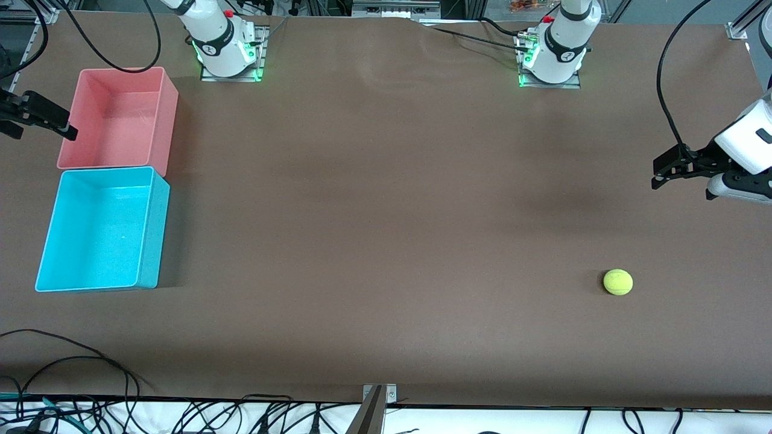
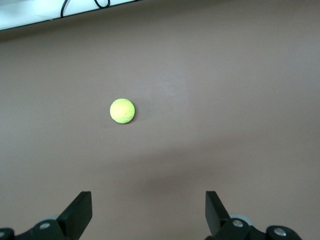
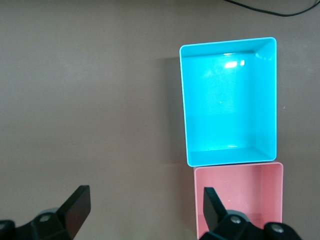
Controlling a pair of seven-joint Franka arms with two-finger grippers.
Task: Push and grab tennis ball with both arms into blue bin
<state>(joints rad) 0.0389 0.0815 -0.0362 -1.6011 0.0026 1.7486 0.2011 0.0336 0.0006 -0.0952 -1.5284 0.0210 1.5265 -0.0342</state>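
Note:
The tennis ball (image 1: 618, 282) (image 2: 122, 110), small and yellow-green, lies alone on the brown table toward the left arm's end. My left gripper (image 1: 657, 173) (image 2: 147, 197) hangs open and empty over bare table, well apart from the ball. The blue bin (image 1: 154, 241) (image 3: 227, 100) stands empty at the right arm's end. My right gripper (image 1: 60, 123) (image 3: 145, 192) is open and empty above the table at the edge of the pink bin, clear of the blue bin.
A pink bin (image 1: 163, 120) (image 3: 240, 195), empty, touches the blue bin and stands farther from the front camera. Both arm bases (image 1: 226, 48) (image 1: 555, 54) stand along the table's far edge. Loose black cables (image 1: 72, 355) and a metal bracket (image 1: 377, 398) lie at the near edge.

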